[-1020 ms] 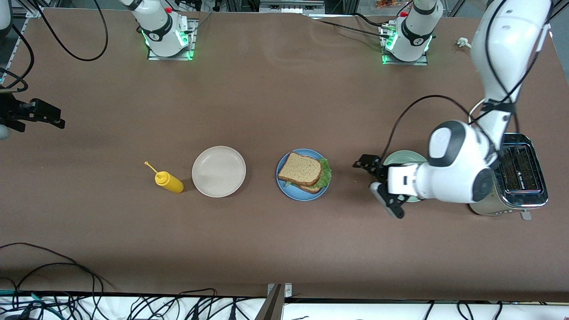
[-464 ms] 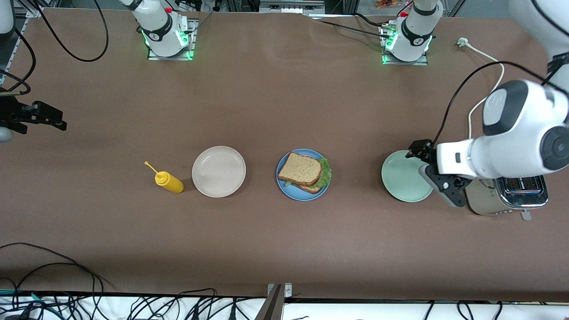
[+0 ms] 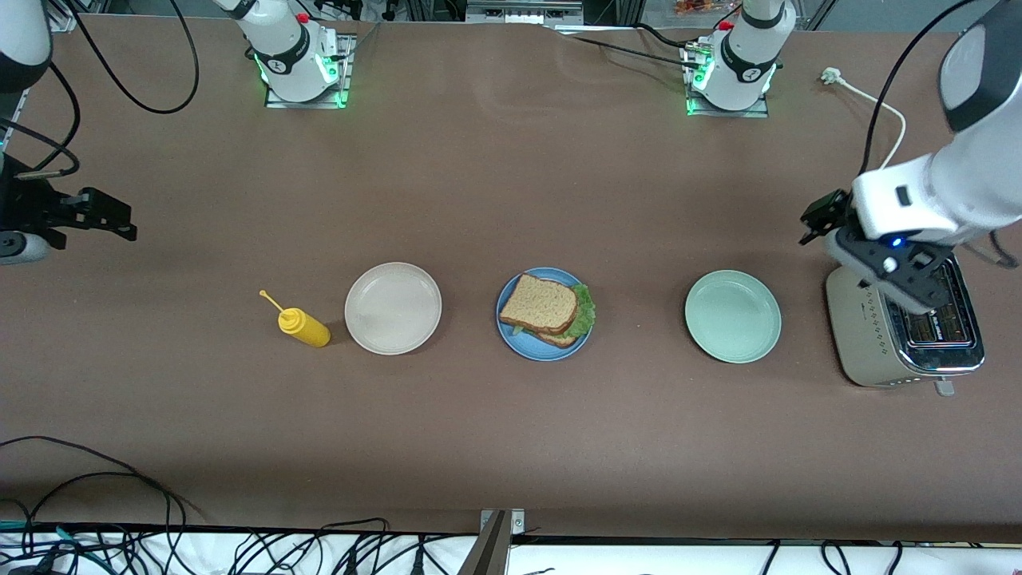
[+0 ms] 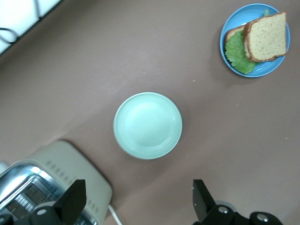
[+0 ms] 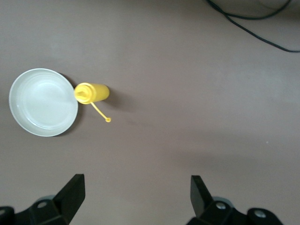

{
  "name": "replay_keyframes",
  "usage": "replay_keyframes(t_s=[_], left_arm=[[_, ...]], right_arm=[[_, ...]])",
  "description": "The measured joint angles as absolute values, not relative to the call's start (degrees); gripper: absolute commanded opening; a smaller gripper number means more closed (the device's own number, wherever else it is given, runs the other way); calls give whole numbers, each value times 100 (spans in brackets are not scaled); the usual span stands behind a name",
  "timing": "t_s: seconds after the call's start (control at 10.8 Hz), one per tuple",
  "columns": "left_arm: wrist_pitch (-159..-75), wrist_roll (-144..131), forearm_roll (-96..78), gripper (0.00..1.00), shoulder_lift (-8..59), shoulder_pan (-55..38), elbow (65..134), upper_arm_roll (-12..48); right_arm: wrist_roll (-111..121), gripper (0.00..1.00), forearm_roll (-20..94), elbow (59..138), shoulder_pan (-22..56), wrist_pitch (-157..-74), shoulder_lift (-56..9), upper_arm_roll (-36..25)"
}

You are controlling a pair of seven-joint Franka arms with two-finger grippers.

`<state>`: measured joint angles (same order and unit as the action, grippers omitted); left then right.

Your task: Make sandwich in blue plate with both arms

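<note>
Currently, status per item:
Left gripper: middle right of the front frame, in the air over the toaster's edge; fingers spread apart, nothing between them.
Right gripper: middle left edge of the front frame, over bare table; fingers spread apart, nothing held.
Toaster: right of frame, chrome top with cream sides, under the left gripper; its white cord runs to the upper right.
Mint-green plate: right of centre, bare, between the toaster and the blue plate.
Blue plate: centre of frame, well apart from both grippers.
Sandwich: on the blue plate; top slice sits skewed over the lower slice, lettuce showing at the edge toward the left arm's end.
Cream plate: left of centre, bare.
Yellow bottle: lying on its side just beside the cream plate.
Left arm: enters from the upper right corner, wrist angled down over the toaster.
Right arm: enters at the upper left corner; wrist at the left edge.
</note>
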<state>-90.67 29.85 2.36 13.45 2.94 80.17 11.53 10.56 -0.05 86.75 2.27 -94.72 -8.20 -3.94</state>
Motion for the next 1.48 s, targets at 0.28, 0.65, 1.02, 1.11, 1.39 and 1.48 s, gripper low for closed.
replay_keyframes(t_s=[0.28, 0.65, 1.02, 1.11, 1.39, 1.48], left_arm=[[-9066, 2916, 236, 100, 632, -212, 8357, 304], [-9055, 1813, 156, 100, 2, -301, 9151, 288], [-9033, 1699, 143, 100, -105, 56, 9250, 403], [-8942, 1699, 138, 100, -116, 65, 9250, 414], [-8864, 1387, 137, 100, -118, 65, 9250, 465], [-8860, 1221, 137, 100, -118, 65, 9250, 465]], right_arm=[[1017, 100, -5, 8659, 351, -9470, -781, -412], [1017, 100, -5, 8652, 319, -9459, -768, -479], [1017, 100, -5, 8652, 319, -9458, -765, -479], [1017, 100, -5, 8652, 319, -9458, -765, -479], [1017, 100, -5, 8652, 318, -9458, -765, -496], [1018, 100, -5, 8652, 318, -9458, -765, -525]])
